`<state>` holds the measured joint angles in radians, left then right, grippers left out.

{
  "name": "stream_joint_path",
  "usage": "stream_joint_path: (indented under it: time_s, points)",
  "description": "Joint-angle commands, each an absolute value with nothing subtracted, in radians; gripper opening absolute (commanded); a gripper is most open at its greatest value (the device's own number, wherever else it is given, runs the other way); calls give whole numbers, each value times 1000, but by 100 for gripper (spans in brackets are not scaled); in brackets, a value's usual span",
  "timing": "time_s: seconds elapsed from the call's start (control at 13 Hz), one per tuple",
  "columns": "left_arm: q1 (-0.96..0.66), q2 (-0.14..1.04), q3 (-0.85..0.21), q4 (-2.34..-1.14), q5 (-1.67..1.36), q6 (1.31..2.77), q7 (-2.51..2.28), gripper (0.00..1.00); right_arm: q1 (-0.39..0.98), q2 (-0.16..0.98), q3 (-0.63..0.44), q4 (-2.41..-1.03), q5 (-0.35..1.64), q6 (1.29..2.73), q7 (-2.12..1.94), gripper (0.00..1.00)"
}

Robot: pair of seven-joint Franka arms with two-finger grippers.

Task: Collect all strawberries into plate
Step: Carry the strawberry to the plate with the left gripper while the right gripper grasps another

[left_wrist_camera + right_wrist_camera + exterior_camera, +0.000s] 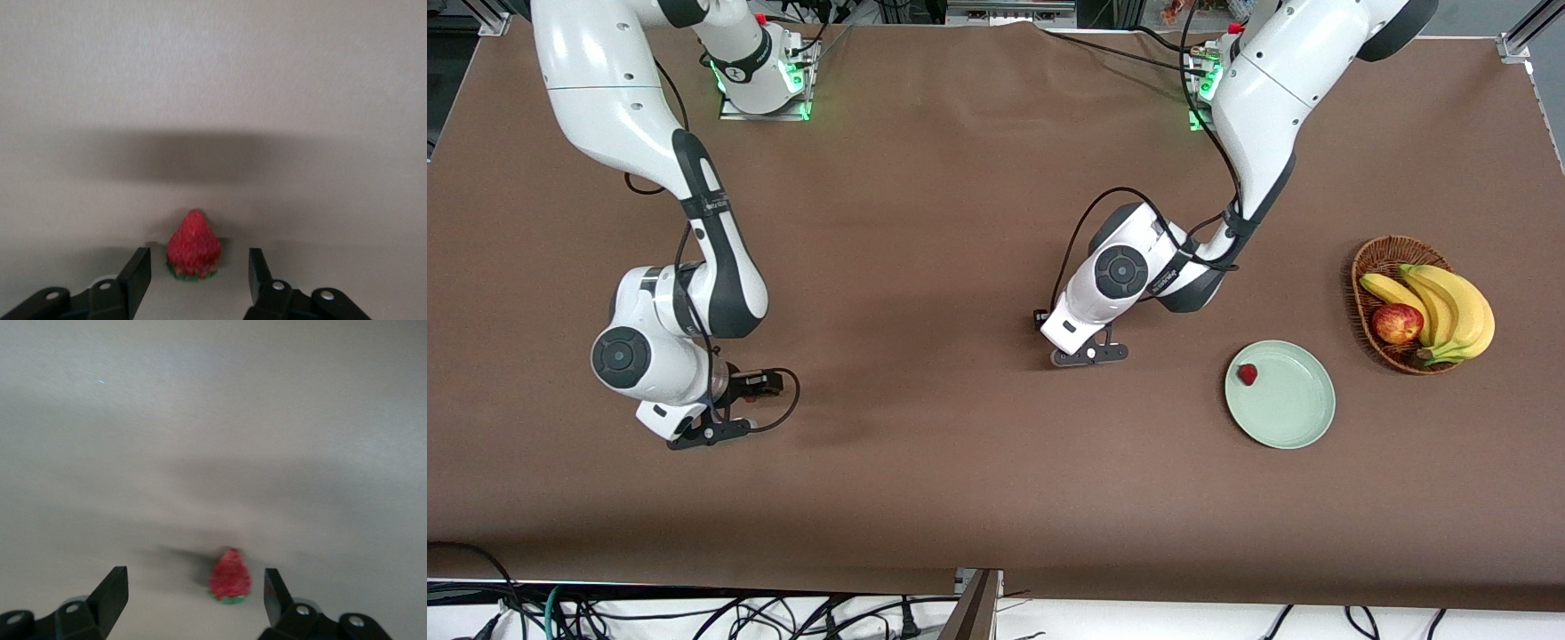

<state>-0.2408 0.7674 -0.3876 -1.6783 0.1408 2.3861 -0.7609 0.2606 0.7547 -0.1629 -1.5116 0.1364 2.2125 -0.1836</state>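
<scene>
The pale mint-green plate [1296, 407] lies toward the left arm's end of the table, with one strawberry [1247, 374] on it near the rim. My left gripper [1089, 355] is low over the table beside the plate. In the left wrist view it [199, 260] is open, with a second strawberry [193, 247] on the cloth between its fingers. My right gripper [710, 434] is low near the right arm's end. In the right wrist view it [195, 580] is open around a third strawberry [230, 577], which lies closer to one finger. The second berry is hidden in the front view, and only a bit of the third shows there.
A brown wicker basket [1371, 260] with bananas [1449, 302] and a red apple [1396, 323] stands beside the plate, farther from the front camera and nearer the table's end. Brown cloth [925, 267] covers the table.
</scene>
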Motion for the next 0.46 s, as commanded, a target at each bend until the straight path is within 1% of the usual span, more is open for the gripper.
stream_joint_path:
  time_s: [0.0,0.08,0.15,0.23,0.31,0.39]
  points:
    - [-250,775,-368,-1675,181,2411,-776,63,241,744,-155,-1587,129,2291,-236,87]
    - [-252,775,-370,-1677,181,2410,-778,52,241,744,-156,-1600,129,2308,-245,83]
    - [-252,775,-370,-1678,181,2410,-779,36,239,745,-155,-1603,130,2313,-247,79]
    - [-245,775,-370,-1680,181,2408,-781,26,239,746,-155,-1608,132,2313,-247,73]
    - [-242,772,-371,-1680,181,2405,-781,23,239,746,-155,-1618,133,2315,-247,66]
    - [-241,769,-371,-1680,176,2399,-788,15,239,744,-155,-1621,133,2313,-247,57]
